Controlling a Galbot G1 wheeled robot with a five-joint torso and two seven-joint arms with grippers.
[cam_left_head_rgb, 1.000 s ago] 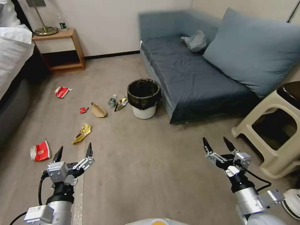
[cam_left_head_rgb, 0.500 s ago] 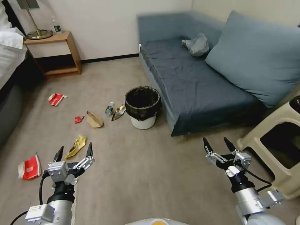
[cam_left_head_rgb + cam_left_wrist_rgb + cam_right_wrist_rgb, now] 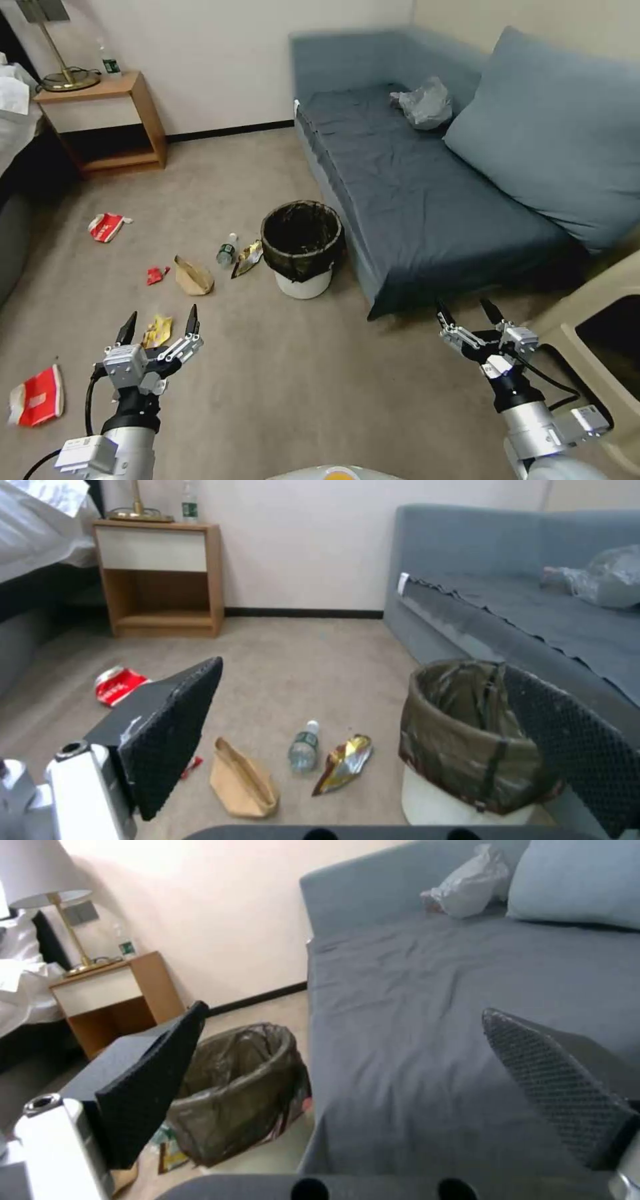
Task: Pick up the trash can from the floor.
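The trash can (image 3: pixel 302 248), white with a black bag folded over its rim, stands upright on the tan carpet floor (image 3: pixel 300 373) beside the sofa's front corner. It also shows in the left wrist view (image 3: pixel 467 750) and the right wrist view (image 3: pixel 237 1090). My left gripper (image 3: pixel 160 323) hovers open over the floor, well short of the can and to its left. Open as well, my right gripper (image 3: pixel 470 312) hangs near the sofa's front edge, to the can's right. Neither touches the can.
A dark blue sofa (image 3: pixel 427 173) with a grey plastic bag (image 3: pixel 425 102) fills the right. Litter lies left of the can: a bottle (image 3: pixel 227 251), a gold wrapper (image 3: pixel 247 258), a brown bag (image 3: pixel 193 277), red packets (image 3: pixel 105 226). A beige stool (image 3: pixel 600 347) stands at right, a nightstand (image 3: pixel 107 120) far left.
The whole head view has shifted: the can, litter and sofa now sit lower and nearer in the picture, so the camera has moved forward. Both grippers keep their open pose.
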